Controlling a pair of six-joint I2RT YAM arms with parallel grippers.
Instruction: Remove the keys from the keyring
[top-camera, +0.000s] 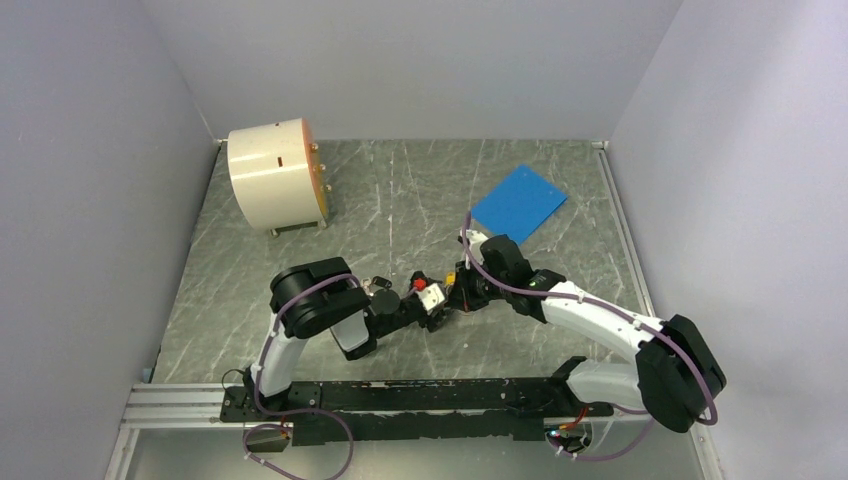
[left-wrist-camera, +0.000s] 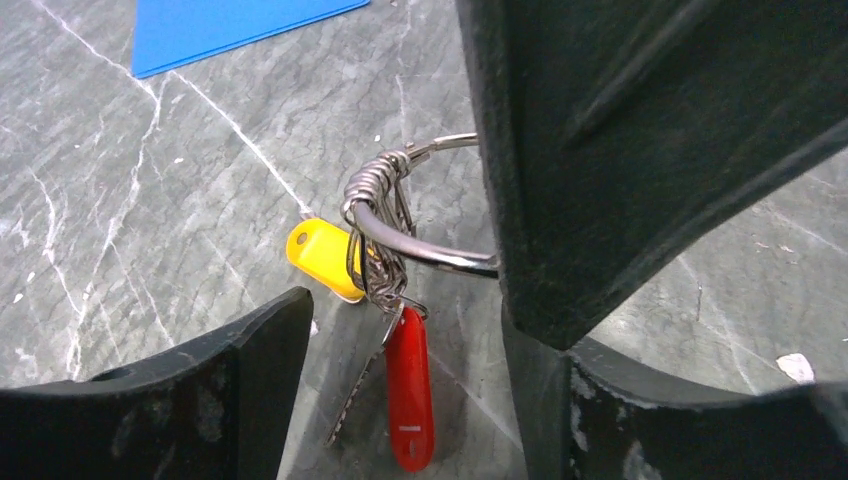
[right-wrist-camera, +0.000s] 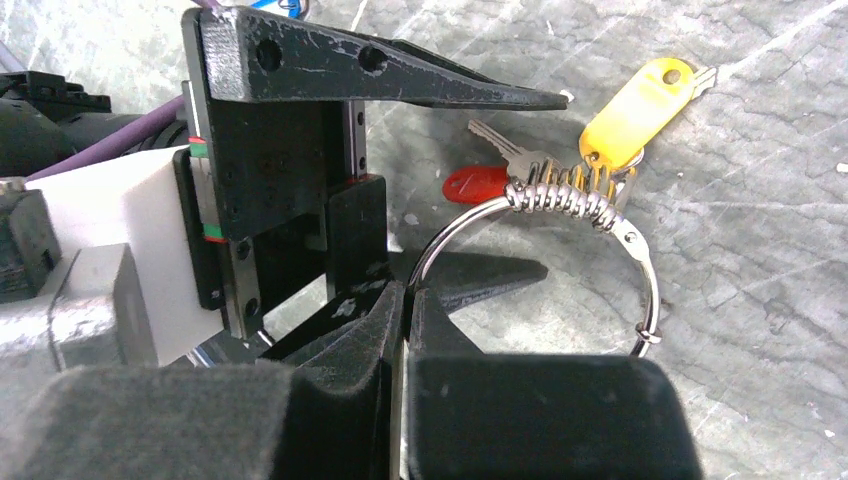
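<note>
Right pincer (right-wrist-camera: 405, 305) is closed tight on the thin wire of the keyring (right-wrist-camera: 648, 262) and holds it standing on its edge over the middle of the table (left-wrist-camera: 130, 200), between the two arms. Left pincer (left-wrist-camera: 410, 320) stands wide open and grips nothing; its two fingers (left-wrist-camera: 230, 390) are on each side of the bunch that hangs from the ring. On the wire sits a tight row of small loops (left-wrist-camera: 378, 178), and from them hang the red key (left-wrist-camera: 410, 400), pointing down, and the yellow key (left-wrist-camera: 322, 255), turned to the side. The step in hand, as I judge it, is to take one key with the left pincer. To do it well, the fingers should close on the red key alone, flat on the broad faces of its plastic part, low enough that no other loop is caught. The right pincer should not loosen, or the ring would turn. The pull should then follow the wire, not cross it, otherwise the loop may jam.
</note>
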